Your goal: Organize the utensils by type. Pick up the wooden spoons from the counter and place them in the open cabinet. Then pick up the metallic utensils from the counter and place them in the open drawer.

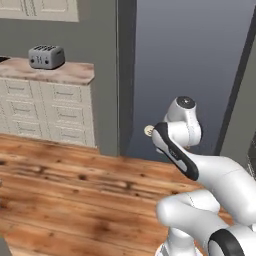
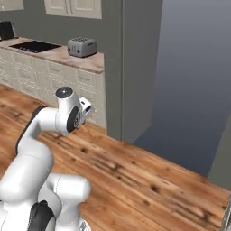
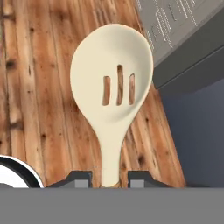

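Hand (image 3: 109, 181) gripping slotted spoon (image 3: 113, 83); toaster (image 1: 46, 56) on counter (image 1: 65, 73), wooden floor (image 1: 75, 200) below

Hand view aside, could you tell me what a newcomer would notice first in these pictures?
First, the pale slotted wooden spoon, its handle clamped in the gripper, bowl held out over the wooden floor. Next, the grey toaster on the counter, far from the arm.

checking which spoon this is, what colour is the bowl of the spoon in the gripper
Pale whitish cream, with three slots; the spoon shows best in the hand view.
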